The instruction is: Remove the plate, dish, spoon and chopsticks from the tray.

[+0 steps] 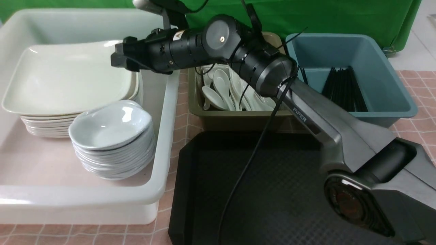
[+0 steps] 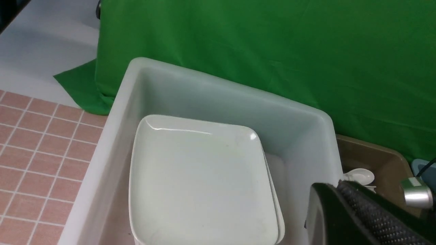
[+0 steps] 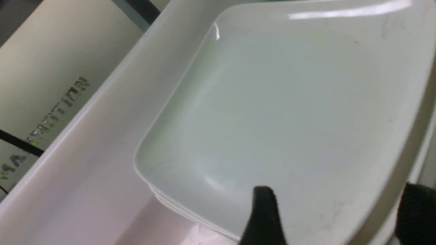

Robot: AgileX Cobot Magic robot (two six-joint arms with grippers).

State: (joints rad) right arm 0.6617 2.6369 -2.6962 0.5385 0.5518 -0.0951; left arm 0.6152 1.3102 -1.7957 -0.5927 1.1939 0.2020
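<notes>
Starting nearest, at the lower centre of the front view: scanning the tray (image 1: pixel 272 190) and finding no tableware on the floor that shows, though the right arm is hiding part of it.

Moving up and left: noting the dish (image 1: pixel 112 126) topping its stack in the white tub (image 1: pixel 163 136), just in front of the plates.

Reaching the key relation: seeing the plate (image 1: pixel 68 81) lying flat on top of the plate stack in the upper left, with the right gripper (image 3: pixel 339 217) stretching in from the right across the tub wall. Jaws standing wide apart, straddling the plate's right-hand rim, one fingertip (image 3: pixel 262 214) over the plate's face and the other outside the edge. Gripping nothing; unable to tell whether either tip is touching. Judging the plate as set down and lying leftward of and below the jaws, so backing out rightward and upward looks like the clean exit.

Left gripper hard to pick out in any view; taking it as closed, holding nothing visible.

Going farther, upper centre and right: spotting spoons (image 1: pixel 221 88) in the olive bin (image 1: pixel 238 119) and chopsticks (image 1: pixel 344 88) in the blue bin (image 1: pixel 391 85).
</notes>
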